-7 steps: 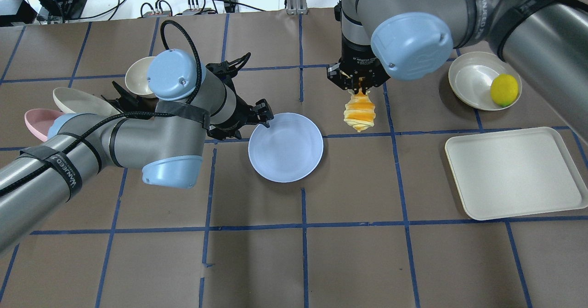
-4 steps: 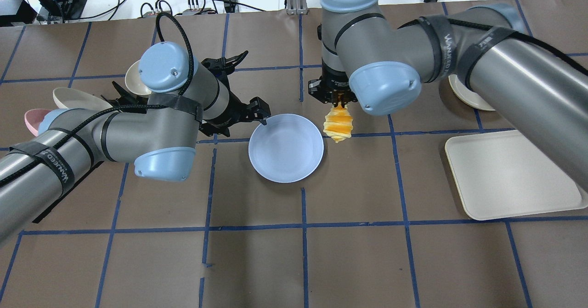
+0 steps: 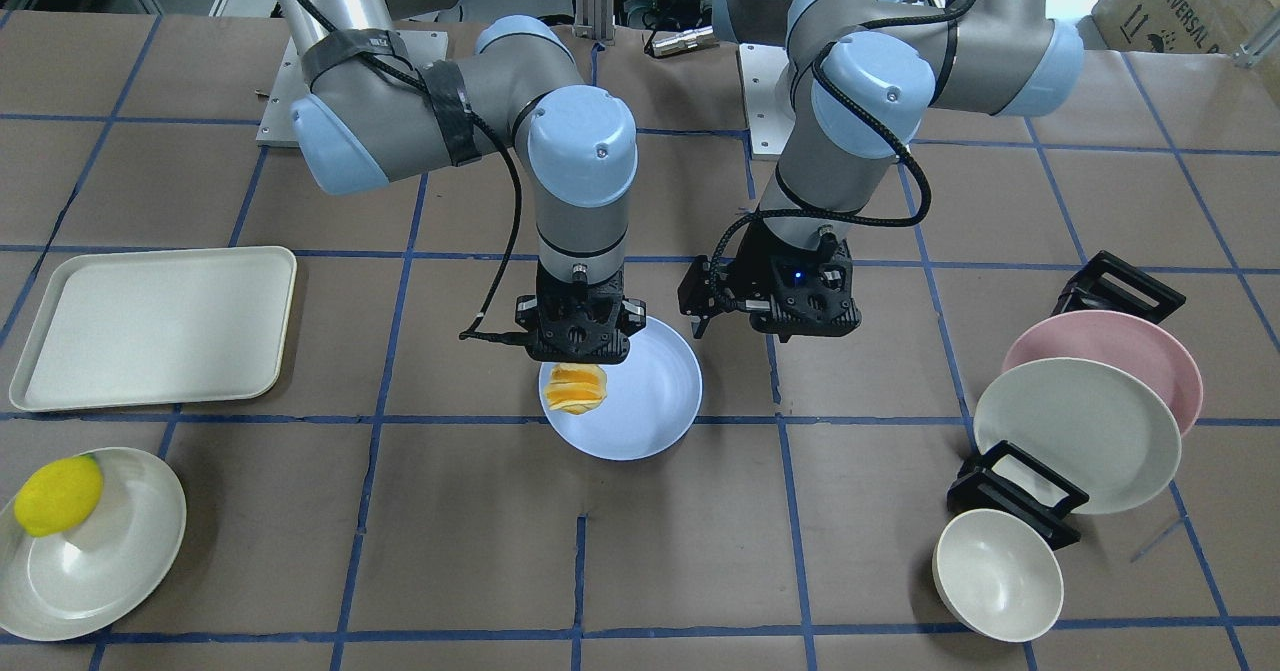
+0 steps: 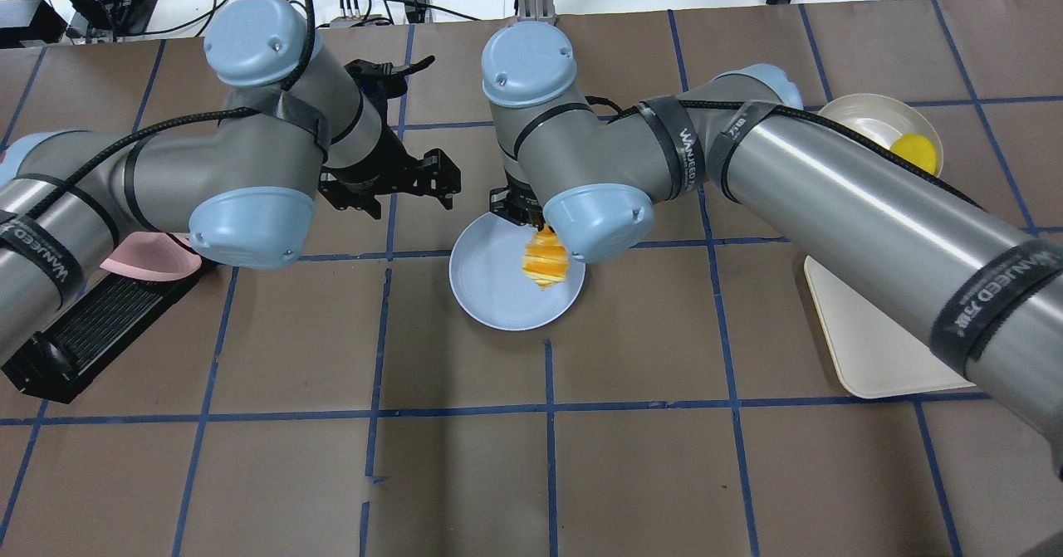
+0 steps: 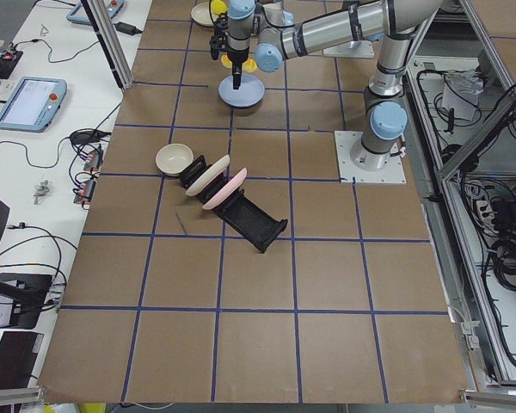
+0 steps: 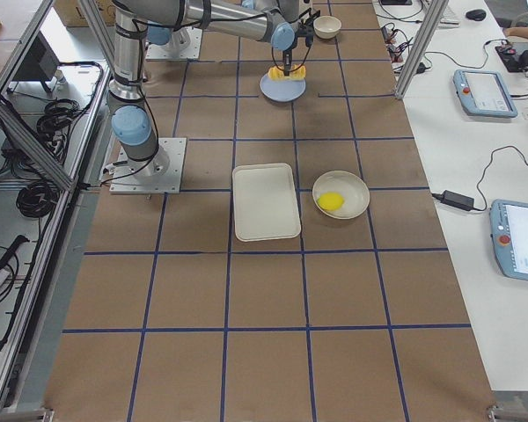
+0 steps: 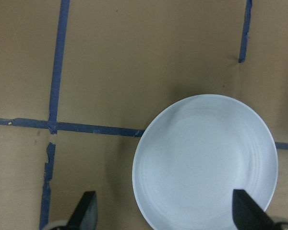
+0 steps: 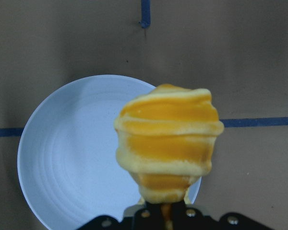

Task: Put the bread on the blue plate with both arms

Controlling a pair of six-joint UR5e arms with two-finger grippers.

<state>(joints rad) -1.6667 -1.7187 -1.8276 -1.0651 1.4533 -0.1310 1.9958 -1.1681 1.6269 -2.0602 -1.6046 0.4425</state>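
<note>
The bread (image 4: 546, 260) hangs from my right gripper (image 4: 536, 229), which is shut on its top end and holds it over the right part of the blue plate (image 4: 494, 279). In the right wrist view the bread (image 8: 168, 143) hangs in front of the plate (image 8: 67, 158). In the front view the bread (image 3: 575, 388) is just above the plate (image 3: 650, 401). My left gripper (image 4: 390, 192) is open and empty, raised to the left of the plate. Its wrist view shows both fingers (image 7: 84, 213) spread, with the plate (image 7: 206, 163) below.
A cream tray (image 3: 150, 326) lies on my right side. Near it a yellow lemon (image 3: 58, 494) sits on a cream plate (image 3: 110, 561). On my left a black rack holds a pink plate (image 3: 1110, 346) and a cream plate (image 3: 1075, 431), with a cream bowl (image 3: 998, 573) beside it.
My right arm has carried the bread leftward, from beside the plate to over it. My left gripper was open near the plate's rim and has moved up and away to the left.
</note>
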